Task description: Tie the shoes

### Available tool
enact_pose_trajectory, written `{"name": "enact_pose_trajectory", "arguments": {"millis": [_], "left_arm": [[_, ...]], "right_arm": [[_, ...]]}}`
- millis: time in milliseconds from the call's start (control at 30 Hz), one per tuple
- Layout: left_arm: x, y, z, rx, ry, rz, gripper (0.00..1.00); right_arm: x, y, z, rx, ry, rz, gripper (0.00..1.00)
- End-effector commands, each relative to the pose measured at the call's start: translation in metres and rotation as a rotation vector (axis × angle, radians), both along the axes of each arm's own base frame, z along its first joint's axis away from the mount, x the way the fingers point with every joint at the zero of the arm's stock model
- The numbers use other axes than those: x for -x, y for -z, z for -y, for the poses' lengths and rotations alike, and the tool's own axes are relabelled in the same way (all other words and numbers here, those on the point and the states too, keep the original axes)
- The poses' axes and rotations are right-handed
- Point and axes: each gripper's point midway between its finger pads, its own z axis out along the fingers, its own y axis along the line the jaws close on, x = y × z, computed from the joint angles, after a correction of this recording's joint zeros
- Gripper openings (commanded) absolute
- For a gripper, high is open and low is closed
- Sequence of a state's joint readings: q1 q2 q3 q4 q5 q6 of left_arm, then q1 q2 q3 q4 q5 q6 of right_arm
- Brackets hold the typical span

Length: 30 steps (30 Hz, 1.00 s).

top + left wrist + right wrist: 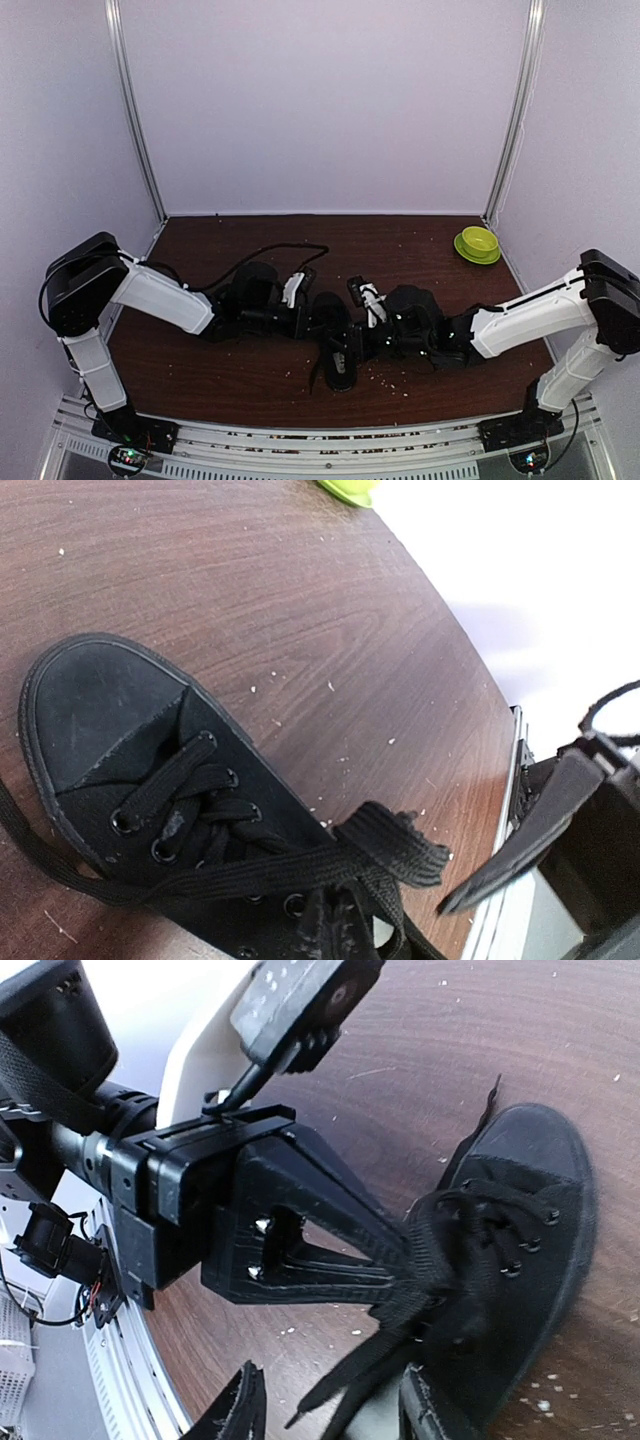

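Note:
The black sneaker (337, 352) lies mid-table between both arms, its toe toward the far edge. It also shows in the left wrist view (110, 720) and in the right wrist view (535, 1210). My left gripper (312, 318) is shut on a folded loop of black lace (400, 855) above the eyelets. In the right wrist view its tapered fingers (330, 1250) pinch that loop. My right gripper (335, 1410) is open just right of the shoe (362, 338). A loose lace end (350, 1390) hangs between its fingers without being gripped.
A green bowl (478, 244) sits at the far right corner of the brown table (430, 255). A black cable (270, 250) loops behind the left arm. Pale crumbs (395, 378) are scattered near the shoe. White walls enclose the table on three sides.

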State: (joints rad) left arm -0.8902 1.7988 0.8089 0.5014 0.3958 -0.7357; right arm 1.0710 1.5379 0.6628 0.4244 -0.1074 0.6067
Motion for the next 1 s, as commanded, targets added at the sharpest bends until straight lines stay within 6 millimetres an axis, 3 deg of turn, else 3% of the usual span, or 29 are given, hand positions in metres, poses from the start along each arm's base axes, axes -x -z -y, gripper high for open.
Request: {"name": "enact_pose_trajectory", "arguments": {"millis": [0, 567, 667, 833, 967], "left_arm": [[-0.002, -0.022, 0.001, 0.072, -0.005, 0.041, 0.0], [0.002, -0.021, -0.003, 0.09, -0.007, 0.035, 0.0], [0.002, -0.021, -0.003, 0.093, -0.007, 0.037, 0.0], [0.001, -0.024, -0.002, 0.098, -0.008, 0.042, 0.0], [-0.001, -0.026, -0.004, 0.099, -0.024, 0.051, 0.0]], "right_arm": [[-0.012, 0.012, -0.003, 0.014, 0.1, -0.041, 0.43], [-0.031, 0.018, -0.014, 0.043, 0.192, -0.082, 0.39], [-0.033, 0.02, -0.016, 0.05, 0.197, -0.088, 0.29], [-0.035, 0.027, -0.009, 0.07, 0.228, -0.09, 0.01], [-0.034, 0.029, 0.0, 0.082, 0.24, -0.088, 0.0]]}}
